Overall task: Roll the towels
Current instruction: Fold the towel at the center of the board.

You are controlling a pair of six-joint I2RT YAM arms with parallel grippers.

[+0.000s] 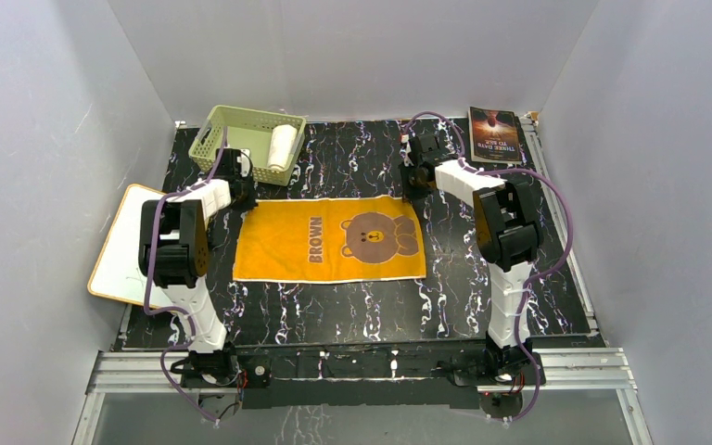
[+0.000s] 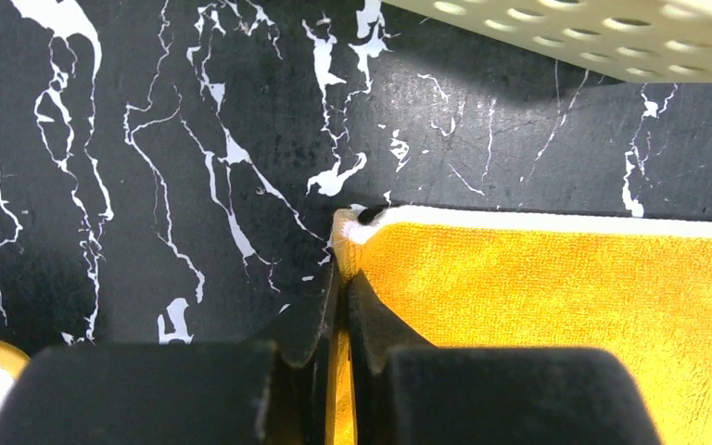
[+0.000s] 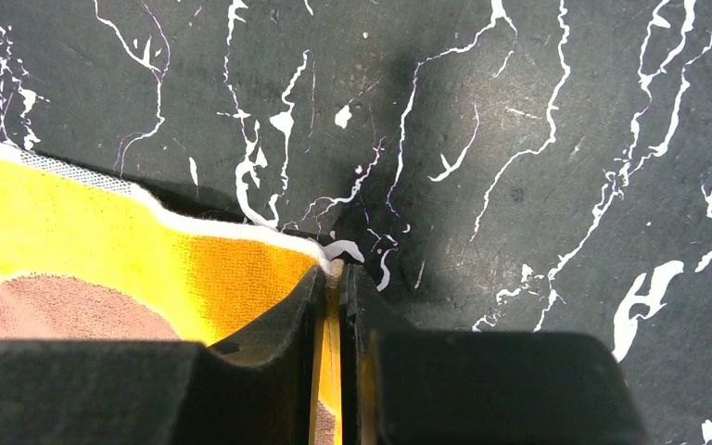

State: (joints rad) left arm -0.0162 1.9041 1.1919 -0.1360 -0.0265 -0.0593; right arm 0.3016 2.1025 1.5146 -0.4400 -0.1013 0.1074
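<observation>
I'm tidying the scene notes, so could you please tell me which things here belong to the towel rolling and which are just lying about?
Belongs to the job: orange towel, flat, far corners pinched by the left gripper and right gripper; white towel, rolled, in the basket; the basket itself.
Just lying about: book, white board.

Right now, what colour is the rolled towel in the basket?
The rolled towel is plain white; top external view shows it best.

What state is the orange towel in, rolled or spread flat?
Spread flat. The orange towel shows its whole bear print, nothing rolled yet.
</observation>
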